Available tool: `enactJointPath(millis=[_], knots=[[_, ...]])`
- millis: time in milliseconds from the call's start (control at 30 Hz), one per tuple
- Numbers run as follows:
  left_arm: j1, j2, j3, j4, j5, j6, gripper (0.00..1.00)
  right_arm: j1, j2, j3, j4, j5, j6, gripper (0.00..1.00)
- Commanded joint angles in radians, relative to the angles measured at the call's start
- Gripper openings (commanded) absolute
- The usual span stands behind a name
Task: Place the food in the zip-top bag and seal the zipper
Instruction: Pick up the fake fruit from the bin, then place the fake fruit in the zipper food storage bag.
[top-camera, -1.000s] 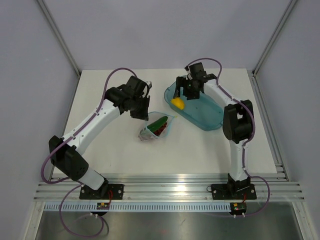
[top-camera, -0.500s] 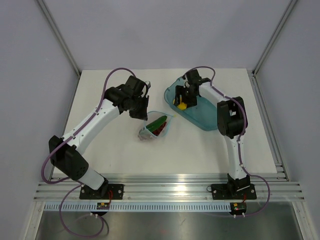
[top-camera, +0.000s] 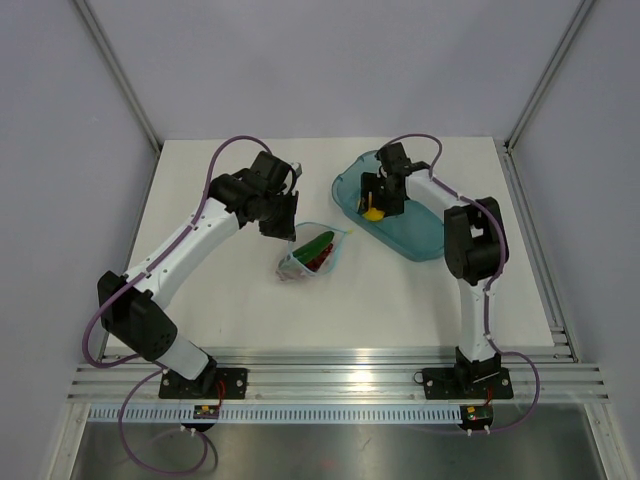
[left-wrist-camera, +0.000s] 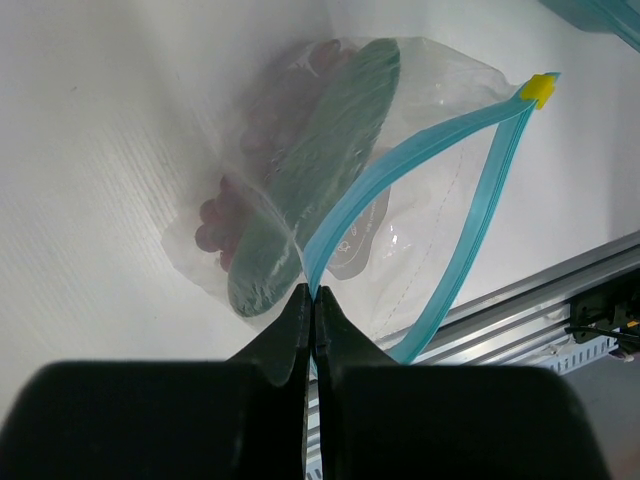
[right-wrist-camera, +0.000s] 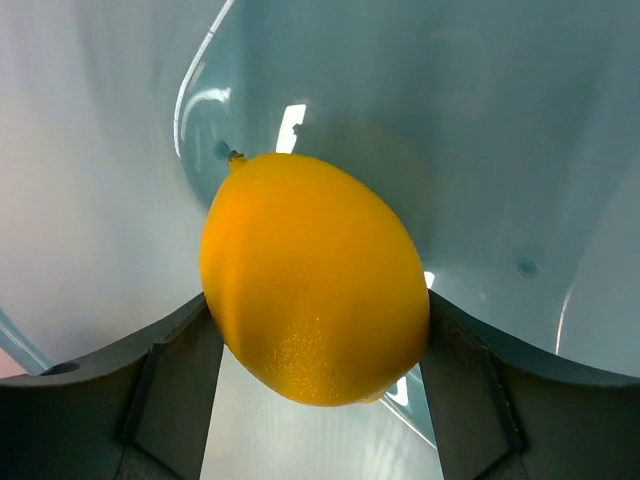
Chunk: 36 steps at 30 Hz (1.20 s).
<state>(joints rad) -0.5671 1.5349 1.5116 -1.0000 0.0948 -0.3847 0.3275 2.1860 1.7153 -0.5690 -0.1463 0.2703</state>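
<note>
A small clear crinkly zip-top bag (top-camera: 312, 256) hangs from the left gripper over the white table (top-camera: 230, 290), with a dark green cucumber (top-camera: 318, 243) and a dark red grape bunch (top-camera: 320, 261) inside (cucumber uppermost). Behind it, rightward, a teal translucent plastic tray (top-camera: 425, 240) holds a small yellow lemon (top-camera: 373, 213).

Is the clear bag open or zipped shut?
Open. The bag's two blue zipper strips gape apart, meeting only at the yellow slider.
</note>
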Motion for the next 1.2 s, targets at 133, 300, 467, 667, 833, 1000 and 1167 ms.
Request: enactJointPath(millis=[133, 300, 467, 667, 833, 1000, 1167], knots=[[0.006, -0.012, 0.024, 0.072, 0.065, -0.032, 0.0, -0.022, -0.268, -0.103, 0.035, 0.128, 0.004, 0.56], [0.006, 0.004, 0.035, 0.083, 0.079, -0.045, 0.0, -0.024, -0.371, -0.14, 0.003, 0.108, -0.003, 0.56], [0.004, 0.005, 0.032, 0.087, 0.077, -0.046, 0.0, -0.016, -0.55, -0.23, -0.006, -0.01, 0.023, 0.56], [0.006, 0.013, 0.021, 0.101, 0.092, -0.049, 0.0, 0.134, -0.727, -0.292, -0.069, 0.002, 0.032, 0.56], [0.006, 0.022, 0.016, 0.11, 0.105, -0.054, 0.0, 0.278, -0.776, -0.287, -0.112, 0.027, 0.059, 0.57], [0.006, 0.021, 0.015, 0.112, 0.103, -0.057, 0.0, 0.347, -0.74, -0.298, -0.075, -0.024, 0.078, 0.57], [0.006, 0.024, 0.016, 0.119, 0.118, -0.068, 0.0, 0.383, -0.643, -0.316, -0.025, -0.088, 0.095, 0.58]])
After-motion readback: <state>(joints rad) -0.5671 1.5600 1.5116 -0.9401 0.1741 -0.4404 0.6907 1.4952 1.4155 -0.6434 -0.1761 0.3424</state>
